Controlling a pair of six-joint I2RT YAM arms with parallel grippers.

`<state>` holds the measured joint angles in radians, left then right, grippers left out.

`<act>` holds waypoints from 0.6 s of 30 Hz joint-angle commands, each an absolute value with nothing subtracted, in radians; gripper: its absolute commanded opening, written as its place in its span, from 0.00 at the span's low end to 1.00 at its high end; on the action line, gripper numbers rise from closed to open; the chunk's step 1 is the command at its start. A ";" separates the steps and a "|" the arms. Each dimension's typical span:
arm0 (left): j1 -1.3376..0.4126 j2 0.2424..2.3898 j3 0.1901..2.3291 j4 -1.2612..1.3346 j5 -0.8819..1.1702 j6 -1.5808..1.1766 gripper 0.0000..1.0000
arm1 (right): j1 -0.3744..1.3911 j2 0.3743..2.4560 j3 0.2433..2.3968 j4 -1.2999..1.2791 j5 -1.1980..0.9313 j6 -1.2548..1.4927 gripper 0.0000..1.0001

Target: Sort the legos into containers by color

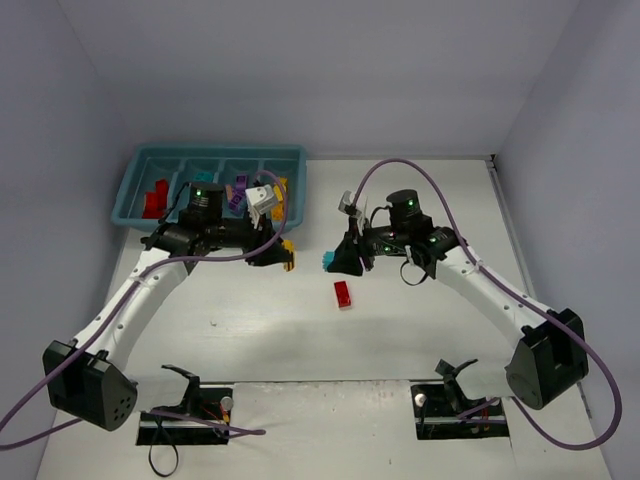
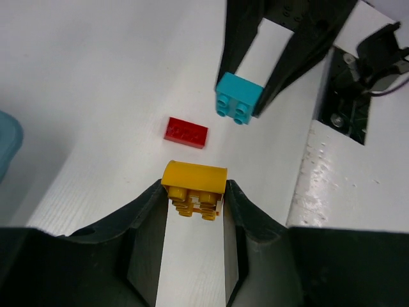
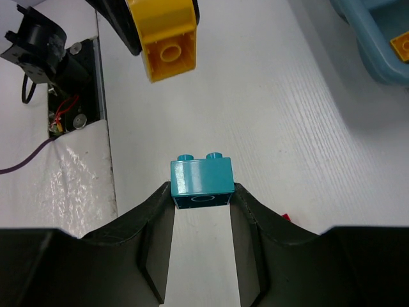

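My left gripper (image 2: 195,188) is shut on a yellow brick (image 2: 194,187), held above the white table just right of the tray; the same yellow brick (image 1: 288,250) shows in the top view and the yellow brick (image 3: 162,35) also in the right wrist view. My right gripper (image 3: 202,192) is shut on a teal brick (image 3: 201,181), facing the left one; the teal brick (image 1: 327,262) hangs above the table's middle, and the teal brick (image 2: 238,97) shows in the left wrist view. A red brick (image 1: 343,294) lies loose on the table. The teal-blue tray (image 1: 140,172) holds red, teal, purple and yellow pieces in its compartments.
The arm bases and their cable cut-outs (image 1: 185,415) sit at the near edge. Grey walls close in the table on three sides. A purple cable (image 1: 400,165) loops above the right arm.
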<state>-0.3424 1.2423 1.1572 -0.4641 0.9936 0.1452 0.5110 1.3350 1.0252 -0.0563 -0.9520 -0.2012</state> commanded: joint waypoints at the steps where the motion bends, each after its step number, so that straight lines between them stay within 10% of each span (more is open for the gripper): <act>1: -0.328 1.264 1.181 -0.338 0.867 0.106 0.00 | 0.514 1.310 1.016 -0.021 -0.885 -0.183 0.00; 8: -0.318 1.523 1.382 -0.253 0.303 -0.058 0.00 | 0.570 1.351 0.994 0.037 -0.796 -0.123 0.00; 18: -0.302 2.002 1.819 -0.331 0.031 -0.094 0.34 | 0.624 1.397 0.982 0.081 -0.744 -0.083 0.00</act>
